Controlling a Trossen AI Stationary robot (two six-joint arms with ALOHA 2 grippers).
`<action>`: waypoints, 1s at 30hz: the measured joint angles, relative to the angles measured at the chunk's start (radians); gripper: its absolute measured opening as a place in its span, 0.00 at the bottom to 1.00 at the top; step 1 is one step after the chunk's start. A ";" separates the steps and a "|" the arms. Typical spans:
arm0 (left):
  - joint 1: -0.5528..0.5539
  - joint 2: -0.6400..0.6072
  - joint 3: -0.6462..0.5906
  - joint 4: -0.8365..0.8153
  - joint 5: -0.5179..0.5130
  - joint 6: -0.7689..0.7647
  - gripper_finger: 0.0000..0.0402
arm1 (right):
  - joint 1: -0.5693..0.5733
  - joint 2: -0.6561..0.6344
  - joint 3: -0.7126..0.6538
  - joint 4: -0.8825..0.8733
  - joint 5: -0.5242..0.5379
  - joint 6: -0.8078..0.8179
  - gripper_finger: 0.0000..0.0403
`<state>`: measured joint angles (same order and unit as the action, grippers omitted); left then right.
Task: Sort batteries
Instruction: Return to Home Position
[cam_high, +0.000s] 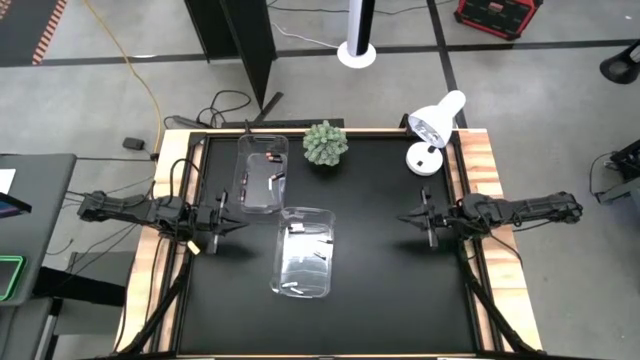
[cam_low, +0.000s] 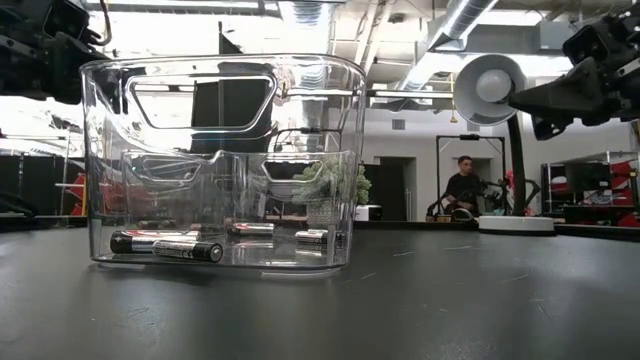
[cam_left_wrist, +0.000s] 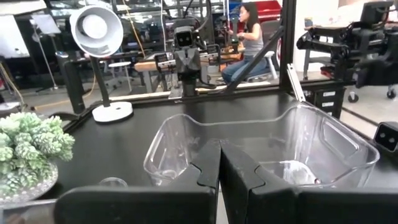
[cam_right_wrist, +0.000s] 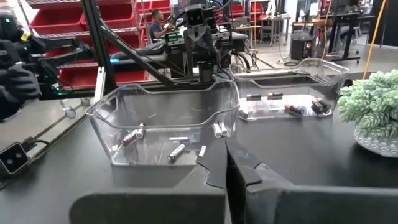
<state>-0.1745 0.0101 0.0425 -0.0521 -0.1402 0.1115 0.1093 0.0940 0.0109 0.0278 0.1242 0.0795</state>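
Two clear bins stand on the black table: a far one (cam_high: 262, 172) and a near one (cam_high: 305, 250). The batteries lie on the bins' floors. Dark ones with copper ends (cam_right_wrist: 292, 109) are in the far bin. Pale ones (cam_right_wrist: 217, 129) are in the near bin, and the low view shows dark ones (cam_low: 165, 245) by its front wall. My left gripper (cam_high: 238, 213) hovers shut at the table's left, level, pointing at the bins. My right gripper (cam_high: 404, 217) hovers shut at the right, also level, well short of the near bin (cam_right_wrist: 168, 121).
A small green plant (cam_high: 326, 143) sits at the far middle of the table. A white desk lamp (cam_high: 435, 130) stands at the far right corner. Wooden rails (cam_high: 478, 170) border the table. People sit in the room beyond (cam_low: 462, 185).
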 joint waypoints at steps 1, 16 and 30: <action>0.000 0.000 0.000 0.000 0.000 -0.012 0.00 | 0.000 0.000 0.000 0.000 0.000 0.002 0.03; 0.000 0.000 -0.001 0.002 -0.003 -0.056 0.00 | 0.000 0.000 0.000 0.002 0.000 0.000 0.08; 0.000 0.000 -0.001 0.002 -0.003 -0.055 0.00 | 0.000 0.000 -0.001 0.003 0.000 0.000 0.08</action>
<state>-0.1745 0.0101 0.0418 -0.0502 -0.1432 0.0561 0.1093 0.0944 0.0101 0.0303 0.1242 0.0795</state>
